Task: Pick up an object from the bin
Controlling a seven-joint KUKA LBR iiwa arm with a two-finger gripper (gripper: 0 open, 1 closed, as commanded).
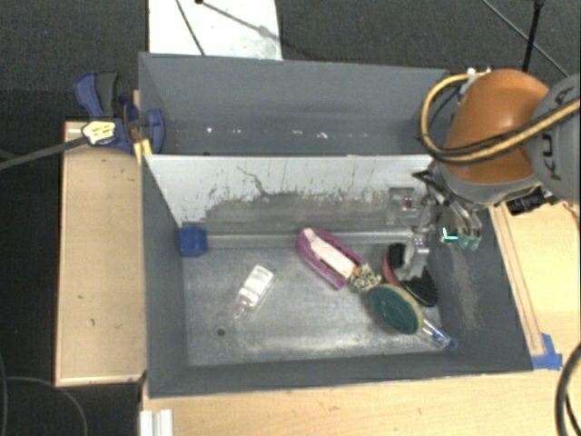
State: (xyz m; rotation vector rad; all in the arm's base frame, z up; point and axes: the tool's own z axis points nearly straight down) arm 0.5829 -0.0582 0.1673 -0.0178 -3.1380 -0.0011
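A block (192, 241) is sitting at the left end of the bin (272, 107) floor, by the back wall. A bottle (253, 289) is lying right of it, nearer the front. A packet (329, 257) is lying slantwise in the middle. Right of the packet a brush (394, 309) is lying in a small heap, and the tool (419, 252) is hanging just behind the brush

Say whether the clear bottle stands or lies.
Lying down: the clear bottle rests lengthwise, flat on the bin floor.
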